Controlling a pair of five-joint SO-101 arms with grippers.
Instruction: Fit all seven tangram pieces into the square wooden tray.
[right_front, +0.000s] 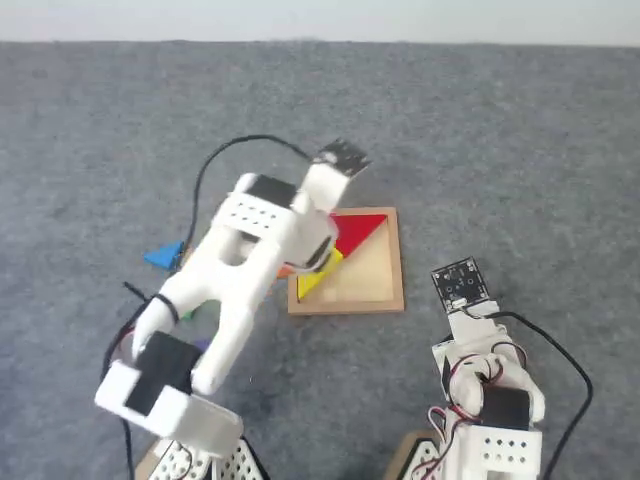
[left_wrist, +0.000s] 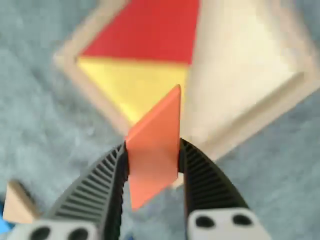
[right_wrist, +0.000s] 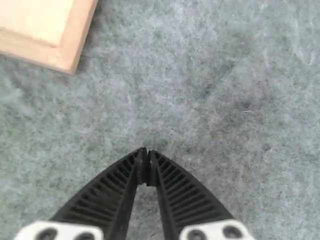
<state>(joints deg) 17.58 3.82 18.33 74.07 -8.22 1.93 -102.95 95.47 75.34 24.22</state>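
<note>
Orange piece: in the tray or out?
Out. The left gripper clamps the orange piece at the tray rim, not seated beside the yellow piece.

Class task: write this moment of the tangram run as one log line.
left gripper: shut on orange piece, at wooden tray rim | right gripper: shut, empty, above carpet | in tray: red triangle, yellow triangle

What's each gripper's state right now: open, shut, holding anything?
Left gripper: shut on the orange piece.
Right gripper: shut, holding nothing.
</note>
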